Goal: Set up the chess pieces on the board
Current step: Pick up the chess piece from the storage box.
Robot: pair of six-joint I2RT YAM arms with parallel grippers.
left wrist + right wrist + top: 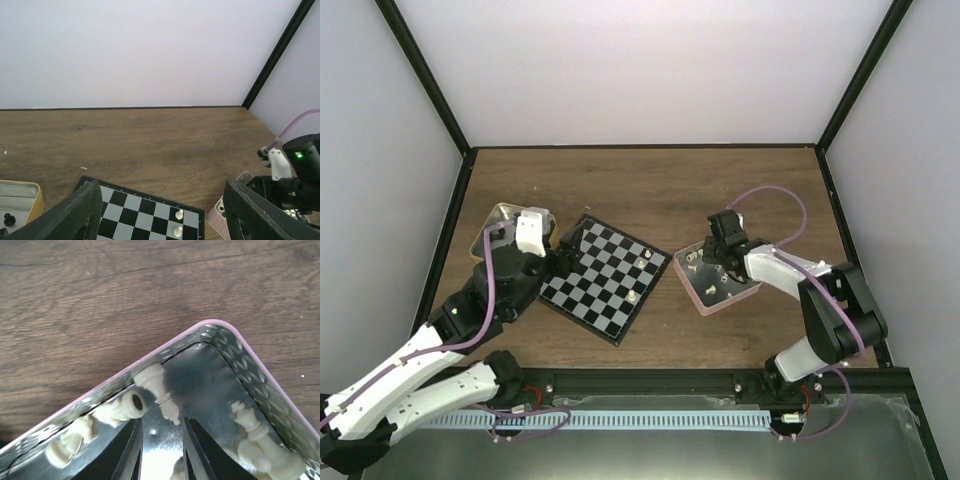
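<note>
The board [597,283] lies tilted at the table's middle left, with three cream-white chess pieces [645,257] [634,296] on its right side. Two show as small pawns [179,214] in the left wrist view. My left gripper [566,252] hovers at the board's left corner, open, with nothing between its fingers [80,215]. My right gripper [719,262] reaches down into the pink tray [748,292]. Its jaws stand narrowly apart [161,422] over the tray floor, just below a lying white piece [160,390]. A bit of another white piece [177,471] shows low between the fingers.
A gold tin [496,222] sits left of the board and holds a black piece [8,219]. More white pieces [262,442] lie along the pink tray's walls [235,347]. Black frame posts stand at the table's far corners.
</note>
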